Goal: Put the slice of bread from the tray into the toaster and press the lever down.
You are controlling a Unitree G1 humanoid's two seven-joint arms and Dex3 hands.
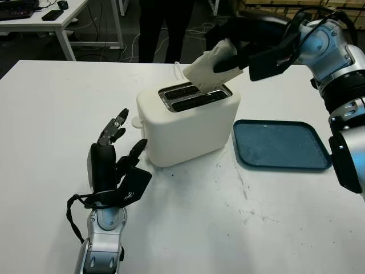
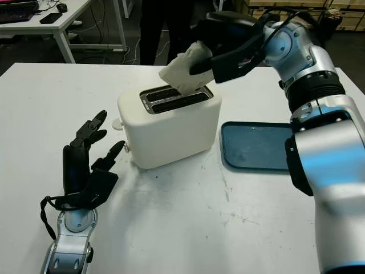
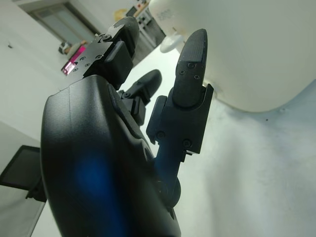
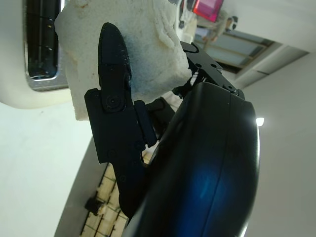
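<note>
A white slice of bread (image 1: 210, 71) hangs tilted over the white toaster (image 1: 188, 123), its lower corner at the rear slot. My right hand (image 1: 236, 52) is shut on the bread from above and to the right; the right wrist view shows a black finger (image 4: 114, 94) across the slice (image 4: 148, 54) beside the slot (image 4: 42, 39). The blue tray (image 1: 282, 145) lies bare to the right of the toaster. The toaster's lever knob (image 1: 137, 121) sticks out on its left end. My left hand (image 1: 114, 160) is open, raised just left of the toaster near that knob.
A person in dark trousers (image 1: 162, 28) stands behind the table. A white desk (image 1: 51, 20) with a keyboard and phone sits at the back left. Bare white tabletop (image 1: 228, 217) stretches in front of the toaster and tray.
</note>
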